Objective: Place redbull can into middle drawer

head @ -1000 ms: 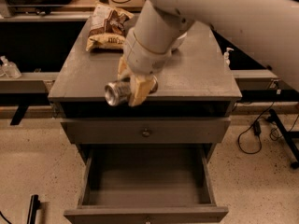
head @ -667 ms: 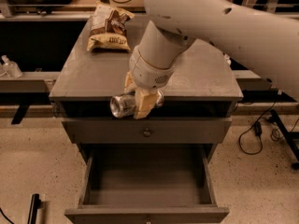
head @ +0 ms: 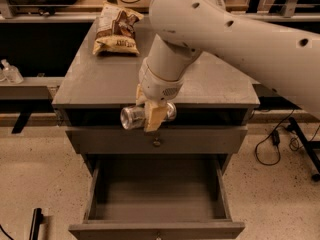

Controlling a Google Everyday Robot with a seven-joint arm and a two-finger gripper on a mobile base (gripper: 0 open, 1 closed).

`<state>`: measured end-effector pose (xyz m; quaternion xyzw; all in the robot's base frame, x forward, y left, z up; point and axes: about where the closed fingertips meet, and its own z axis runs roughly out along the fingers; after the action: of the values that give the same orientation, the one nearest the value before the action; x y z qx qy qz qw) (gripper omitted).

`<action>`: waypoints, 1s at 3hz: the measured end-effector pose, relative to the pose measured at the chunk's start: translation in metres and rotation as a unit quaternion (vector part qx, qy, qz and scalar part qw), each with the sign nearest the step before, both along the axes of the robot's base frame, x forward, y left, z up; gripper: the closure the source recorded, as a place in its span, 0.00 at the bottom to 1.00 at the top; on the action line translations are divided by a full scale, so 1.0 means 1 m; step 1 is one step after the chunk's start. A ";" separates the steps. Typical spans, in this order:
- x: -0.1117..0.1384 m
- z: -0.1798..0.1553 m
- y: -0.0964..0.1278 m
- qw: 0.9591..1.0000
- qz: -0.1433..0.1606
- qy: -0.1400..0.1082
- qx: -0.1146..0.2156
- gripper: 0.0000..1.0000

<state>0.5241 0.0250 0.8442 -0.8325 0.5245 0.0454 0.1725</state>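
Note:
My gripper (head: 151, 115) is shut on the redbull can (head: 133, 116), a slim silver can held sideways with its shiny round top facing left. It hangs in front of the cabinet's front edge, above the open middle drawer (head: 156, 195). The drawer is pulled out, dark grey, with tall sides and a bare flat floor. The cream fingers (head: 154, 118) wrap the can's middle. The white arm reaches in from the upper right.
A crinkled snack bag (head: 116, 28) lies on the back left of the grey cabinet top (head: 90, 79). The closed top drawer with a round knob (head: 157, 142) sits just below the can. A plastic bottle (head: 10, 72) stands at far left. Cables lie on the floor at right.
The gripper with the can has moved forward and down, off the cabinet top, and now hangs in front of the top drawer, above the open drawer.

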 end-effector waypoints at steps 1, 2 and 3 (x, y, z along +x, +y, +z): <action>-0.025 -0.061 -0.009 0.994 -0.099 0.039 0.019 1.00; -0.054 -0.138 -0.023 0.984 -0.158 0.071 0.030 1.00; -0.065 -0.164 -0.027 0.983 -0.165 0.069 0.030 1.00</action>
<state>0.4588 -0.0017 0.6797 -0.7237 0.6638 0.0898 0.1658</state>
